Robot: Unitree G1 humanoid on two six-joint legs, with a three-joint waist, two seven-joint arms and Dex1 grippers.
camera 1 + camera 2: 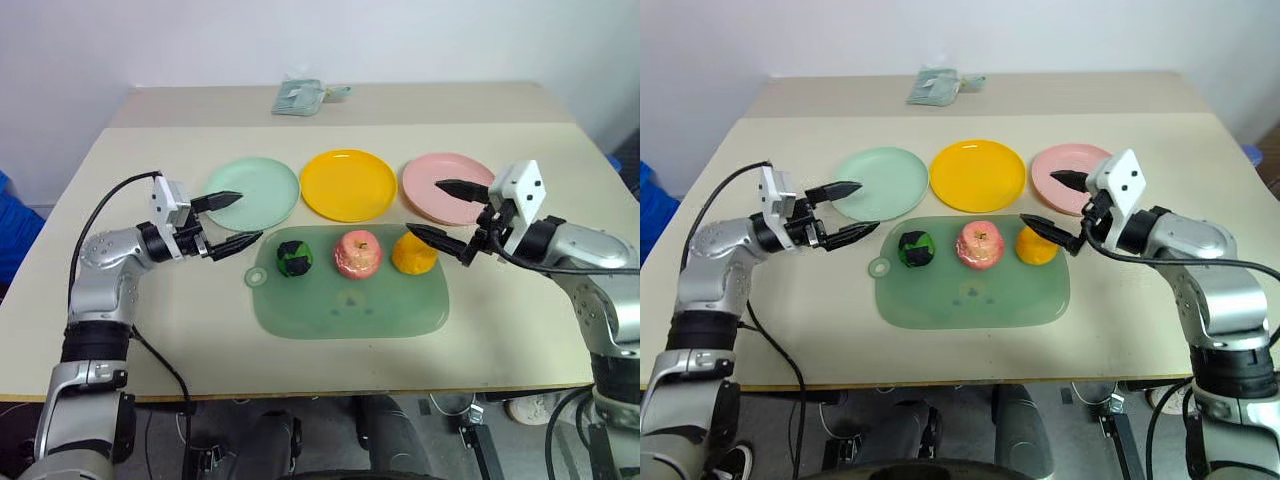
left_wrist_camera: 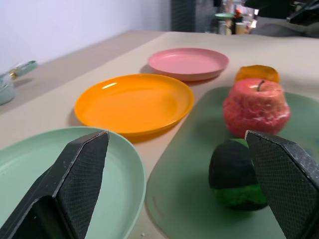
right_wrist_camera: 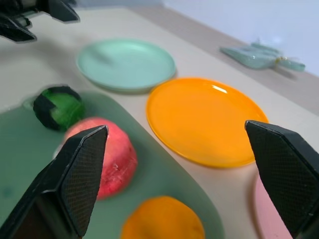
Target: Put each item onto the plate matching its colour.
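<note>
Three items sit in a row along the far edge of a green mat [image 1: 350,300]: a green-and-black ball [image 1: 294,258], a pink-red apple [image 1: 358,254] and an orange fruit [image 1: 413,253]. Behind them lie a mint green plate [image 1: 254,192], a yellow plate [image 1: 348,184] and a pink plate [image 1: 445,187], all bare. My left gripper [image 1: 233,220] hovers open just left of the ball, over the mint plate's near edge. At the right, my right gripper [image 1: 447,213] is open too, next to the orange fruit and over the pink plate's near edge. Neither holds anything.
A pale green cloth-like object [image 1: 300,96] lies at the table's far side. Bare table top [image 1: 150,320] stretches left, right and in front of the mat. The left arm's cable [image 1: 110,215] loops above the table.
</note>
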